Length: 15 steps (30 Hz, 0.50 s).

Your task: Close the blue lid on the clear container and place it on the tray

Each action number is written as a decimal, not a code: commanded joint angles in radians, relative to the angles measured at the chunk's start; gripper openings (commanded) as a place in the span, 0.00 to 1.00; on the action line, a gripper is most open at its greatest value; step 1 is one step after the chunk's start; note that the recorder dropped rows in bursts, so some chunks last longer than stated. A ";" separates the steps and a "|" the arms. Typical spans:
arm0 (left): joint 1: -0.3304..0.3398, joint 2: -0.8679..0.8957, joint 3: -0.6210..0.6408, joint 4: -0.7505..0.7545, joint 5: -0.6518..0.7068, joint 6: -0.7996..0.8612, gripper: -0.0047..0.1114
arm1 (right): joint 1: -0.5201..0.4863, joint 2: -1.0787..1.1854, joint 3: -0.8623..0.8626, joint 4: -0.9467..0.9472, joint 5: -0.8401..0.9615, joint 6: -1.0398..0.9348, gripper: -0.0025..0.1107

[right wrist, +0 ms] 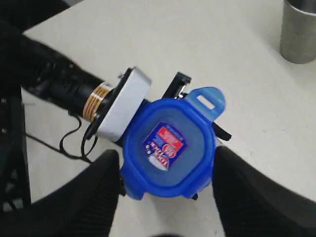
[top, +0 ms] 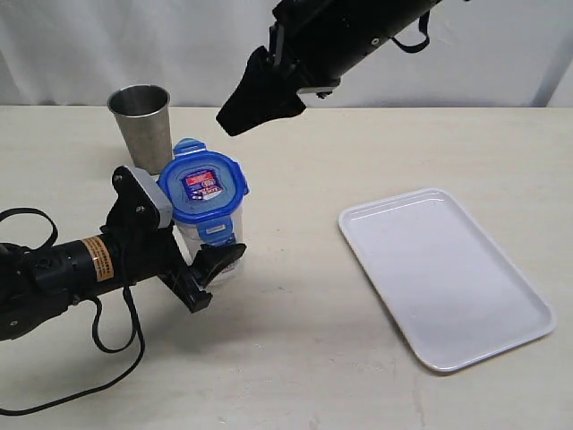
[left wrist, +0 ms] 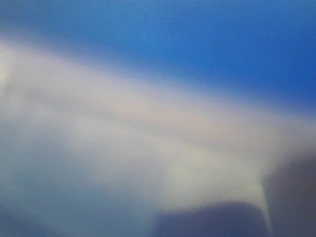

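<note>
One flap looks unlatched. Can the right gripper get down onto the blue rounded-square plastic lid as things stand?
Probably yes: the right gripper hangs open above the blue lid, nothing between them; the left gripper holds the tall clear plastic container lower down.

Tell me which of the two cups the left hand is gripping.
The clear container with the blue lid on top; the left hand grips it. The steel cup behind stands lidless, untouched.

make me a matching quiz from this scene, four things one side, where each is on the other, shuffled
1 blue lid
2 tray
3 steel cup
4 right claw

a open, above the lid
b on top of the clear container
c upright, behind the container
d flat, far right in the exterior view

Pairs: 1-b, 2-d, 3-c, 4-a
</note>
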<state>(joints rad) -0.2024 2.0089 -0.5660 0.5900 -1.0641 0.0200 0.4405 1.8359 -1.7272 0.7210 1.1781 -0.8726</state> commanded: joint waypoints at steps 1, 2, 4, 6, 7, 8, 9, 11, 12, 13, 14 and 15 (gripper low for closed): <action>-0.005 -0.013 -0.007 -0.003 -0.032 -0.007 0.04 | 0.165 -0.043 0.000 -0.323 0.026 -0.007 0.39; -0.005 -0.013 -0.007 -0.003 -0.030 -0.007 0.04 | 0.197 -0.043 0.000 -0.381 0.013 0.014 0.39; -0.005 -0.013 -0.007 -0.003 -0.026 -0.007 0.04 | 0.273 -0.043 0.004 -0.512 -0.026 0.051 0.39; -0.005 -0.013 -0.007 -0.003 -0.026 -0.007 0.04 | 0.368 -0.043 0.028 -0.644 -0.081 0.079 0.39; -0.005 -0.013 -0.007 -0.003 -0.026 -0.007 0.04 | 0.420 -0.043 0.061 -0.729 -0.118 0.105 0.39; -0.005 -0.013 -0.007 -0.003 -0.026 -0.007 0.04 | 0.445 -0.043 0.085 -0.790 -0.144 0.124 0.39; -0.005 -0.013 -0.007 -0.003 -0.030 -0.007 0.04 | 0.480 -0.043 0.131 -0.875 -0.189 0.156 0.39; -0.005 -0.013 -0.007 -0.003 -0.033 -0.007 0.04 | 0.504 -0.043 0.199 -1.011 -0.256 0.228 0.39; -0.005 -0.013 -0.007 -0.003 -0.033 -0.007 0.04 | 0.504 -0.043 0.221 -1.024 -0.270 0.240 0.39; -0.005 -0.013 -0.007 -0.003 -0.033 -0.007 0.04 | 0.504 -0.043 0.246 -1.024 -0.273 0.245 0.39; -0.005 -0.013 -0.007 -0.003 -0.033 -0.007 0.04 | 0.504 -0.043 0.260 -1.024 -0.273 0.248 0.39; -0.005 -0.013 -0.007 -0.003 -0.039 -0.007 0.04 | 0.504 -0.043 0.272 -1.024 -0.282 0.248 0.39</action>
<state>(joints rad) -0.2024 2.0070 -0.5660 0.5900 -1.0528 0.0221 0.9428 1.8025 -1.4858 -0.2855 0.9218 -0.6421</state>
